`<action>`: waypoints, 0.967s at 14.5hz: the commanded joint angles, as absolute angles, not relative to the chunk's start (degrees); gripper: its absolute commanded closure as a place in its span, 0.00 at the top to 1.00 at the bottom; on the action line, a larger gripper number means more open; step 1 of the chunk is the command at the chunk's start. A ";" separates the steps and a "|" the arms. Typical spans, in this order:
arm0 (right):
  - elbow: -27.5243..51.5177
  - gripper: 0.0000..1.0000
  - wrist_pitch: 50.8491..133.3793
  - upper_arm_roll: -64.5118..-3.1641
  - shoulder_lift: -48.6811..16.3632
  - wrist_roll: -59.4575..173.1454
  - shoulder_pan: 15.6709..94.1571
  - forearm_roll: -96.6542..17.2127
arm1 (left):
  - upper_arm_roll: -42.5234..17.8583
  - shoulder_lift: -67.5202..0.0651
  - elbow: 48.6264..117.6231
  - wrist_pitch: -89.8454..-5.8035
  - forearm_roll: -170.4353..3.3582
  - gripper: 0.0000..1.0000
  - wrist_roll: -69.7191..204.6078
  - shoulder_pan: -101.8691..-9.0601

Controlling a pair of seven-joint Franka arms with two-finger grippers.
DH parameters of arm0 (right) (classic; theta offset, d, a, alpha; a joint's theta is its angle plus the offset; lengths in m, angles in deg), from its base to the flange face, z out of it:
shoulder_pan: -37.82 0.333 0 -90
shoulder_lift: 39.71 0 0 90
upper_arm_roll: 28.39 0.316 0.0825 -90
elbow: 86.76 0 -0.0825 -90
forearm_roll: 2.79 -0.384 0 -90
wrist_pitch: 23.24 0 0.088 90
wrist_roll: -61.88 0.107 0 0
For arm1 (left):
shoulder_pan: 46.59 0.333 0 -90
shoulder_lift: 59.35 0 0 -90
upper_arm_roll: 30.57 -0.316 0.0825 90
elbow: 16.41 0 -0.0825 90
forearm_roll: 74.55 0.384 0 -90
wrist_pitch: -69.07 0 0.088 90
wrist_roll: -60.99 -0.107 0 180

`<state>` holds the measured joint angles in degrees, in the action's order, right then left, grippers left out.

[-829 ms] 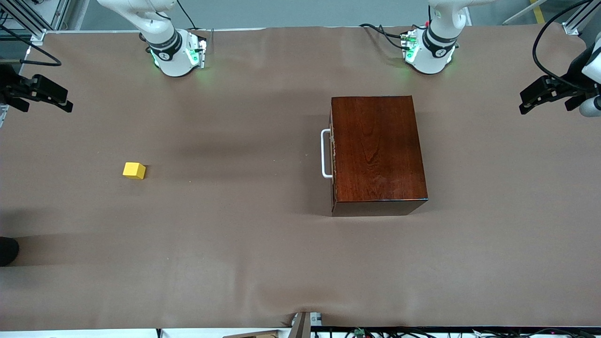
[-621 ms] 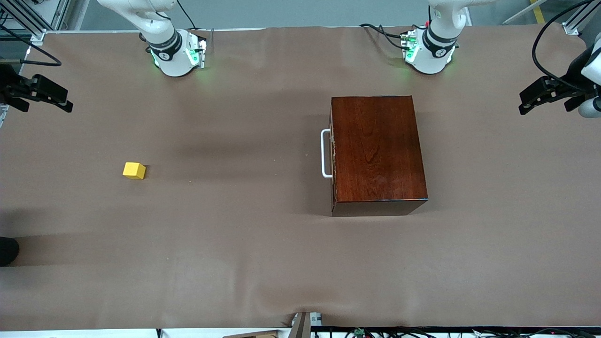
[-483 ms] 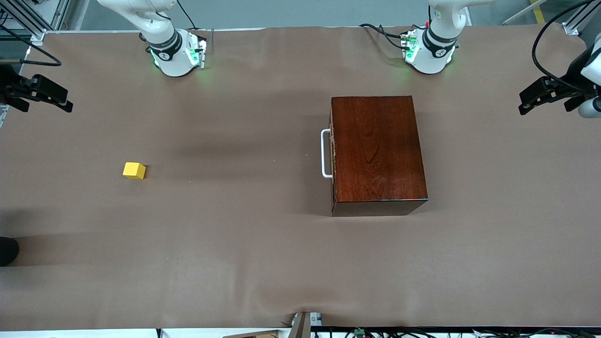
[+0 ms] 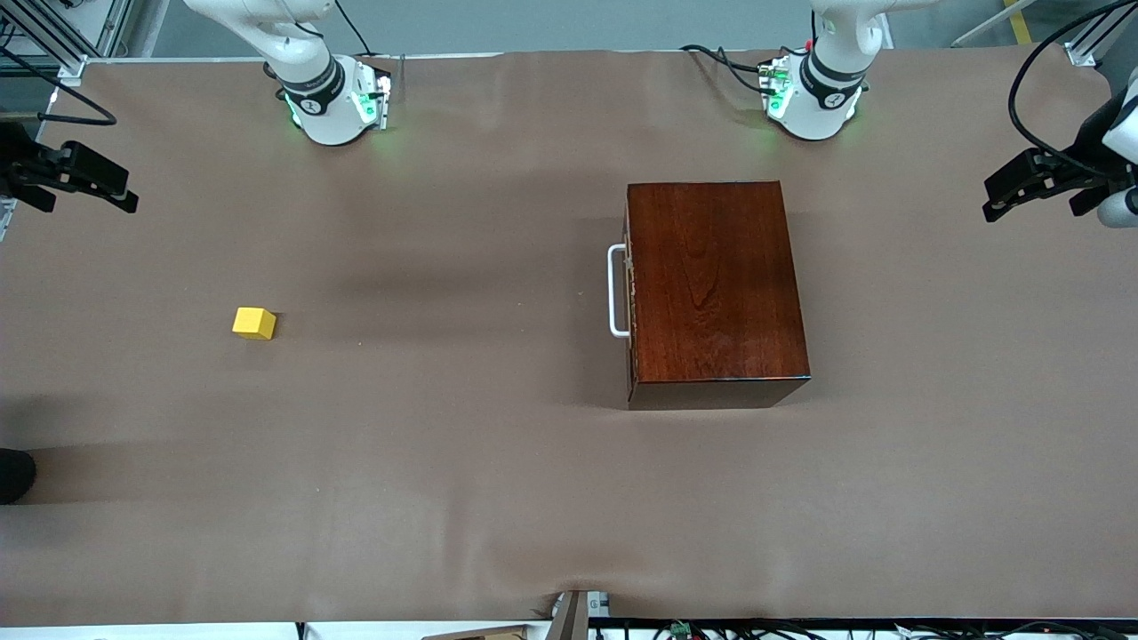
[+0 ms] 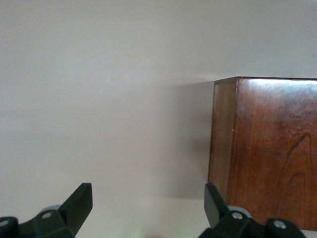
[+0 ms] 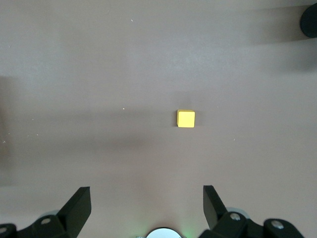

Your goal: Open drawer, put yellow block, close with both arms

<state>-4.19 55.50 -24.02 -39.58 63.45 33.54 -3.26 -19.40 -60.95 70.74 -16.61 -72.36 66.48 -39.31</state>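
Note:
The drawer is shut in the dark reddish-brown wooden box (image 4: pixel 716 280), and its white bar handle (image 4: pixel 615 292) faces the right arm's end of the table. The box's corner (image 5: pixel 267 148) also shows in the left wrist view. The yellow block (image 4: pixel 254 323) lies alone on the cloth toward the right arm's end and appears in the right wrist view (image 6: pixel 186 118). My right gripper (image 4: pixel 84 188) hangs open and empty over that end's edge, its jaws (image 6: pixel 146 201) spread wide. Over the other end, my left gripper (image 4: pixel 1036 188) is open too (image 5: pixel 147 201), holding nothing.
A brown cloth (image 4: pixel 462 462) covers the whole table. A dark round thing (image 4: pixel 13 476) sits at the table edge at the right arm's end, nearer the front camera than the block. Cables (image 4: pixel 729 62) lie beside the left arm's base (image 4: pixel 813 98).
The left arm's hand has shifted very slightly. The block, the box and the right gripper stand as before.

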 commanded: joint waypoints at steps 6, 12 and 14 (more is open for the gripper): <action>-4.85 1.00 54.81 -23.55 -39.36 63.19 32.72 -4.02 | -17.04 -58.47 68.84 -15.92 -72.70 1.00 65.48 -40.08; -4.85 1.00 54.89 -23.55 -39.27 63.19 32.63 -4.02 | -15.63 -53.91 66.30 -15.92 -72.79 1.00 66.35 -44.73; -4.85 1.00 54.80 -23.55 -39.27 63.19 32.54 -4.02 | -15.63 -51.89 64.81 -15.92 -72.61 1.00 67.92 -47.28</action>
